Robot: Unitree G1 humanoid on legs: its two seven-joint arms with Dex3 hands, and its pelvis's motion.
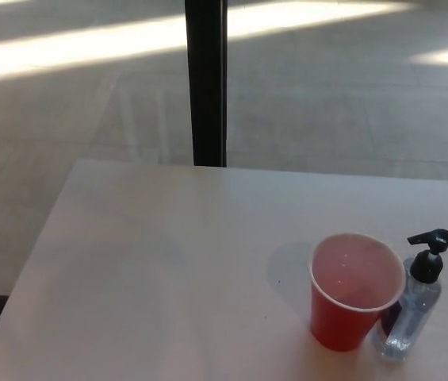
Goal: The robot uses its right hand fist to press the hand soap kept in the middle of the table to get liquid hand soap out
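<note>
Neither hand is showing, so fingers' state: can't tell, and no fingers to place things against. Soap bottle (412, 305) is standing upright on the tabletop (168, 270), touching the red cup (354, 292); pump nozzle is pointing over the cup. Progress: can't tell whether pressed; soap in cup not discernible.

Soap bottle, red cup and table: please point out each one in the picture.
soap bottle (411, 317), head view, on its clear body.
red cup (339, 321), head view, on its outer wall.
table (152, 270), head view, on a bare part of its top.
</note>
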